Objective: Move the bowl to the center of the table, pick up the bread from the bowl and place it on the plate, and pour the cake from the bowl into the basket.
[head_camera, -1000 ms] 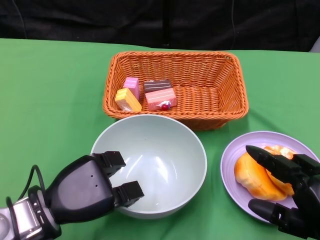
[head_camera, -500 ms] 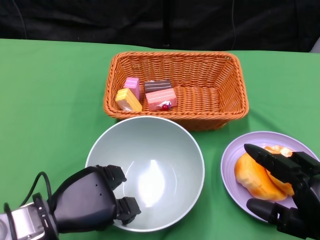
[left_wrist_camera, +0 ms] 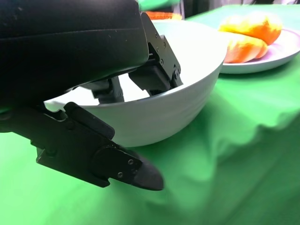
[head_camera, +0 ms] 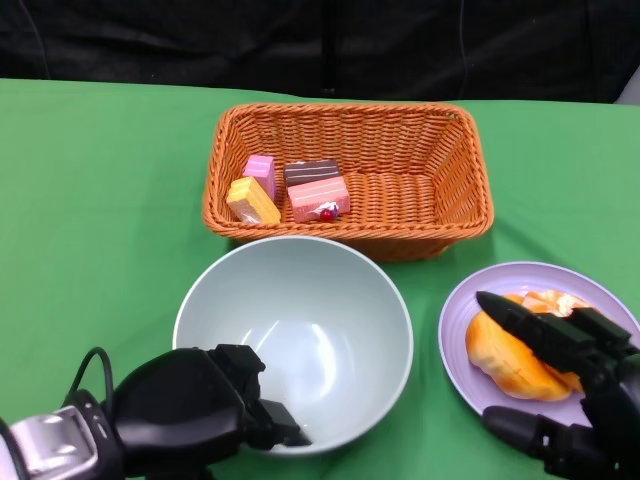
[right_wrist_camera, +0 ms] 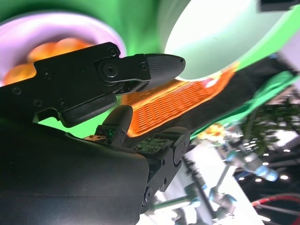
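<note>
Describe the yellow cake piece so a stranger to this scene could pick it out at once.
Start at the orange wicker basket at the far side of the green table. Four small cake pieces sit bunched in its left end. The yellow cake piece is the one nearest the basket's front left corner, the only yellow one beside the pink and brown ones.

Bright, even light – glare inside the bowl [head_camera: 300, 320]; wrist views blurred.

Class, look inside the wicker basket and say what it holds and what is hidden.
Inside the basket, four cake pieces sit at its left end; the rest shows bare weave. Its near wall hides the floor's front edge.
</note>
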`<state>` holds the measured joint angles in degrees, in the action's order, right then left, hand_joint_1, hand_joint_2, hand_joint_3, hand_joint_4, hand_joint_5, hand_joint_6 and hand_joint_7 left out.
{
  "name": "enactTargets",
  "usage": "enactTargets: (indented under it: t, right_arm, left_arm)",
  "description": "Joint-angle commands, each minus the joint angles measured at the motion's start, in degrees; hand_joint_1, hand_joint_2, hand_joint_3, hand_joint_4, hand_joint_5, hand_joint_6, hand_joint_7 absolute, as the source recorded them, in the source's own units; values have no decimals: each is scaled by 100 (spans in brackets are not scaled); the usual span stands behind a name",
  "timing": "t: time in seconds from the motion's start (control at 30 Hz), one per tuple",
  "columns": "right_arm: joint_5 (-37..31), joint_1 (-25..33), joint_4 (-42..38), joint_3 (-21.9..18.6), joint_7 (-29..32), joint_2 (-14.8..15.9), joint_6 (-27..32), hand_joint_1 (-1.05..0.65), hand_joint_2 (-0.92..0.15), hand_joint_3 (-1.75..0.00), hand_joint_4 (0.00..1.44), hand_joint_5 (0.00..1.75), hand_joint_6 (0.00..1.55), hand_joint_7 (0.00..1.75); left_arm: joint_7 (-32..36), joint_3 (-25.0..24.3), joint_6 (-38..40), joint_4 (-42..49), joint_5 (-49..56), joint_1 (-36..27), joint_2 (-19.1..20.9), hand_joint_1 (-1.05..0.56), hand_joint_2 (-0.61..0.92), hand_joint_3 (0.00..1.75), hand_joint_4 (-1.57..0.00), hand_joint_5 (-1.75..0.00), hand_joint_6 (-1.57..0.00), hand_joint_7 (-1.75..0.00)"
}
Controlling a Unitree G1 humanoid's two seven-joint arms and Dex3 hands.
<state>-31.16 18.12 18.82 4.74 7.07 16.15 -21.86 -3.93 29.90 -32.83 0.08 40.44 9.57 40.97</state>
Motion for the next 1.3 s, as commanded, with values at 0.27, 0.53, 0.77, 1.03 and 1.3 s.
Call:
enactTargets:
  t: [0.27,0.53,0.77,1.03,1.3]
  right_arm:
    - [782,-210,-130,129,-466,30,-491,-55,-92,-32,24,85,42,6]
    - [1210,-477,-428,315,-622,-113,-819,-49,-92,-29,33,96,53,12]
    - [1580,-669,-549,489,-739,-405,-942,-32,-92,-28,47,118,67,29]
    - [1579,-679,-580,453,-792,-468,-986,-31,-92,-29,47,121,58,52]
    - [1977,-738,-1130,555,-567,-1072,-1695,-4,-25,-168,85,154,89,117]
  left_arm:
    - [-740,-1080,194,-513,-1485,-523,-254,-79,92,30,-17,-66,-38,-4]
    - [-277,-1837,-37,-734,-3141,-1397,-1464,-46,92,17,-49,-110,-74,-21]
    - [-178,-2199,-146,-913,-3782,-1794,-2368,-25,78,48,-62,-143,-65,-98]
    - [-357,-2346,-147,-922,-3751,-1824,-2572,-24,62,80,-63,-146,-65,-102]
    - [-291,-2406,-69,-1053,-4102,-2356,-3126,-4,29,159,-87,-174,-80,-151]
